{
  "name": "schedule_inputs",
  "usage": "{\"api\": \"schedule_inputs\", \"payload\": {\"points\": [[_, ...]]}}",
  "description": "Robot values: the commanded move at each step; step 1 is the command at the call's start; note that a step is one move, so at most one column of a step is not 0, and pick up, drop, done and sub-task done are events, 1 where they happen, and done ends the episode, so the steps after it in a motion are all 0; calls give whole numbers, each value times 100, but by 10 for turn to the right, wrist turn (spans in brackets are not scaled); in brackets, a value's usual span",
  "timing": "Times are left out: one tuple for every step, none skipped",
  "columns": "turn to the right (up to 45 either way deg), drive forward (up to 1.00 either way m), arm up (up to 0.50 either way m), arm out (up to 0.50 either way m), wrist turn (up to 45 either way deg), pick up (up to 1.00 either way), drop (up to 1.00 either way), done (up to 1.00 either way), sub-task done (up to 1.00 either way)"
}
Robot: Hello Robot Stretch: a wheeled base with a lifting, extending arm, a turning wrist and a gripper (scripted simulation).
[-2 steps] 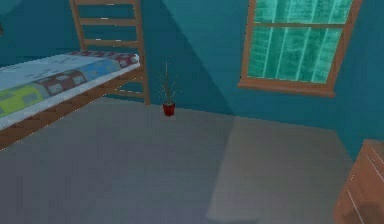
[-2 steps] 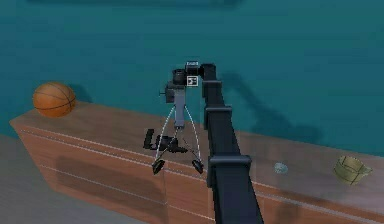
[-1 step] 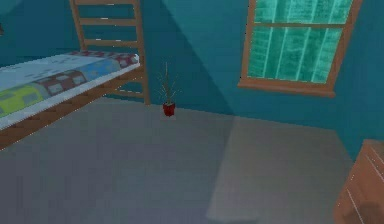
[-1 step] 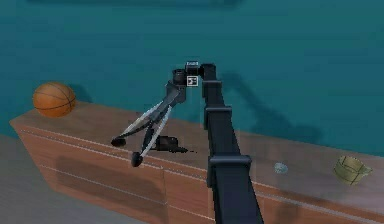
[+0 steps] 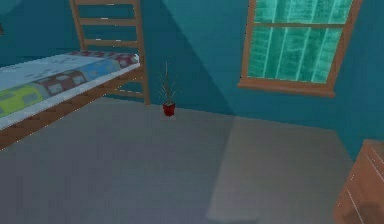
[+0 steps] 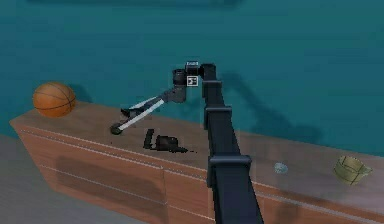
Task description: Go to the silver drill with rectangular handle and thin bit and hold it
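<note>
**Gripper at dresser top; hold unconfirmed**

The gripper (image 6: 120,128) is seen against the dresser (image 6: 85,126) top, right of a basketball (image 6: 54,98). A dark object (image 6: 162,142), not confirmed as the drill, lies on that top near the gripper. Whether anything is held cannot be told. A bed (image 5: 50,80), plant (image 5: 169,108) and window (image 5: 300,40) are recorded in the forward view.

The quilt (image 5: 45,78) looks like matt patchwork cloth. The ladder (image 5: 108,40) and the window frame (image 5: 298,88) are smooth, warm wood. The walls (image 5: 200,45) are flat matt paint, and the floor (image 5: 140,170) is dull grey and carpet-like. The dresser (image 6: 90,150) is reddish wood with a smooth top. The ball (image 6: 54,98) looks orange and rubbery. The arm (image 6: 228,150) is dark and matt. The gripper (image 6: 120,126) has 2 thin pale fingers with a slight sheen.
</note>
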Motion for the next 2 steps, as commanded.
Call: {"api": "schedule_inputs", "payload": {"points": [[0, 0, 0, 0, 450, 0, 0, 0, 0], [0, 0, 0, 0, 450, 0, 0, 0, 0]]}}
